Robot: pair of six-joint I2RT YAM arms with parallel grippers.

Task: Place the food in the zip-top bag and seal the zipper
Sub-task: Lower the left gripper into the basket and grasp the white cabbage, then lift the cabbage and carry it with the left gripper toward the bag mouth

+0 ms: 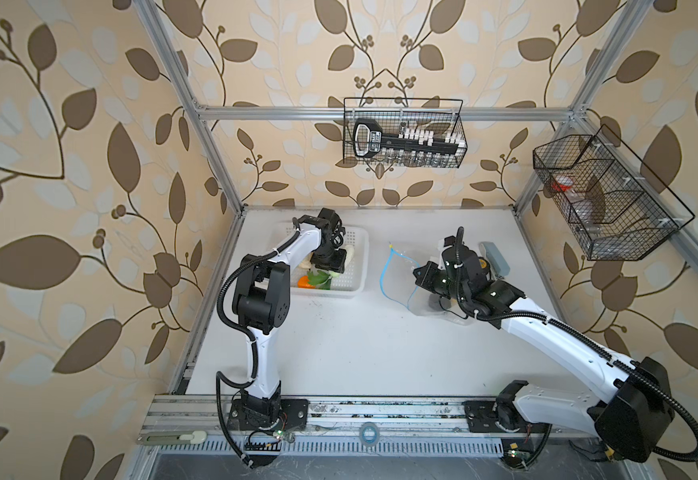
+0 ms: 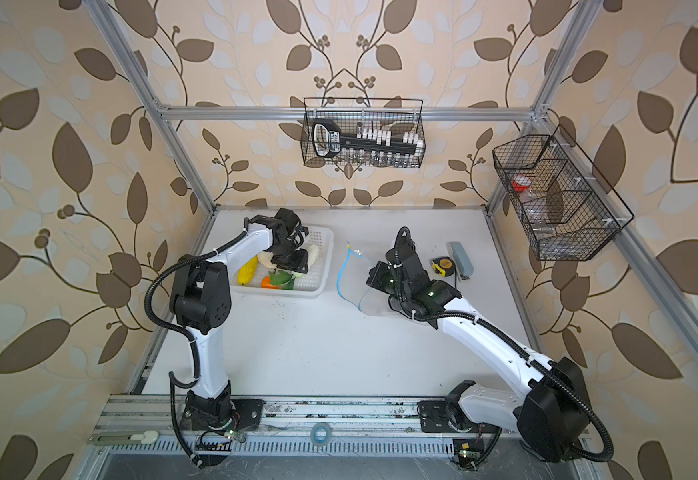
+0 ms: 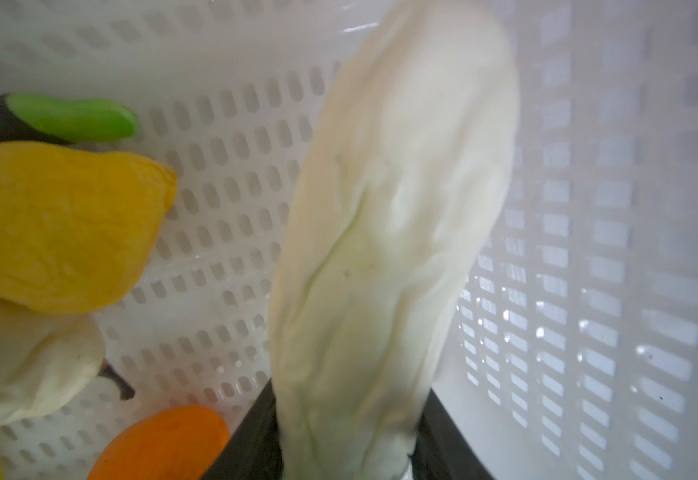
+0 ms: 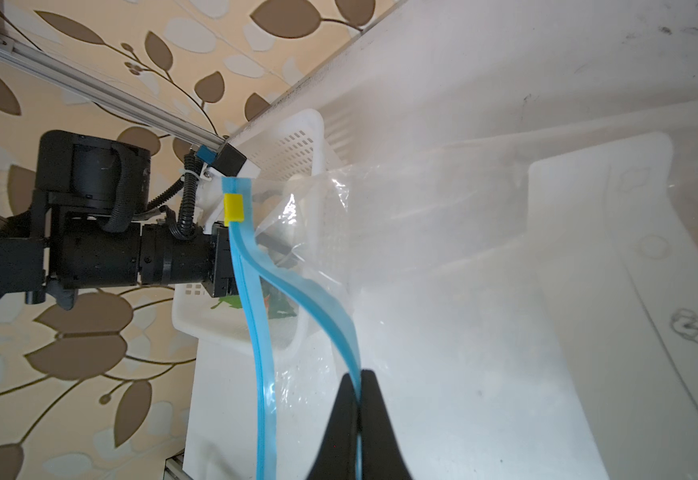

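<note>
My left gripper (image 3: 347, 457) is down in the white perforated basket (image 3: 588, 208), shut on the thin end of a long white radish (image 3: 397, 216). In both top views that gripper (image 1: 329, 261) (image 2: 291, 261) hangs over the basket's middle. More food lies there: a yellow piece (image 3: 60, 224), an orange (image 3: 164, 440), a pale pear-like fruit, a green leaf (image 2: 280, 277). The clear zip-top bag (image 1: 401, 278) lies right of the basket. My right gripper (image 4: 358, 382) is shut on one lip of its blue zipper (image 4: 309, 291), and the mouth gapes toward the basket.
A yellow tape measure (image 2: 442, 264) and a grey-blue box (image 2: 462, 257) lie behind the right arm. Two black wire baskets (image 1: 405, 133) (image 1: 600, 195) hang on the walls. A tape roll (image 1: 368, 434) sits on the front rail.
</note>
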